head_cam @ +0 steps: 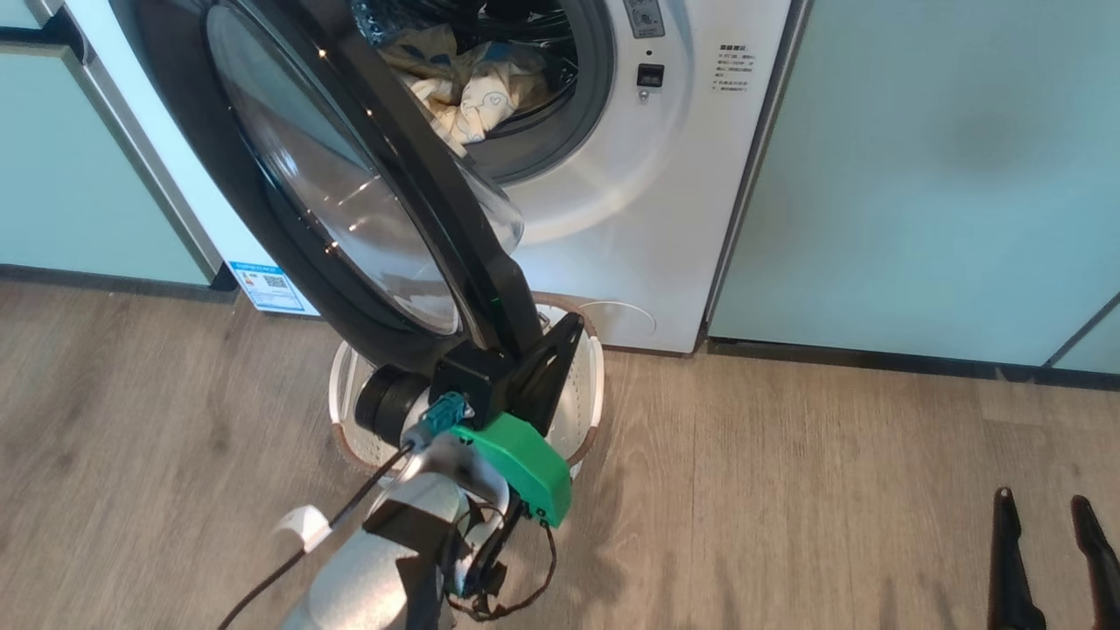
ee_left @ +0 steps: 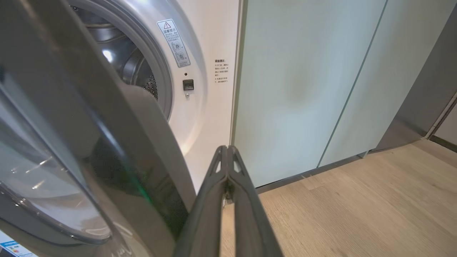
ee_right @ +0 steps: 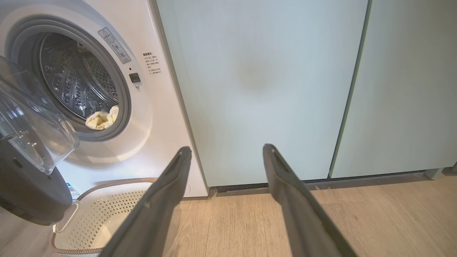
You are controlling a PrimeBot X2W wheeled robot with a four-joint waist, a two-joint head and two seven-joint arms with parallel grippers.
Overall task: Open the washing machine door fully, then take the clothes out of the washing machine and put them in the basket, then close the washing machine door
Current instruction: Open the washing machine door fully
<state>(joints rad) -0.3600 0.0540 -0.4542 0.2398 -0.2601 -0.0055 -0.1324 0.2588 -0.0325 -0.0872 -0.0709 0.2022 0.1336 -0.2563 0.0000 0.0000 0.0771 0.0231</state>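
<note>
Just beside closed left hand (ee_left: 227, 149) — washing machine door (ee_left: 107, 150), ajar.

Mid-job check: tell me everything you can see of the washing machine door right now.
The washing machine door is round, with a wide glossy black rim and a clear bulging bowl window, glassy by its look. It stands partly open, swung out on the left of the washing machine opening, bowl facing the drum. Its lower rim hangs over the basket. The shut left pincer lies along its free edge; whether they touch I cannot tell.
</note>
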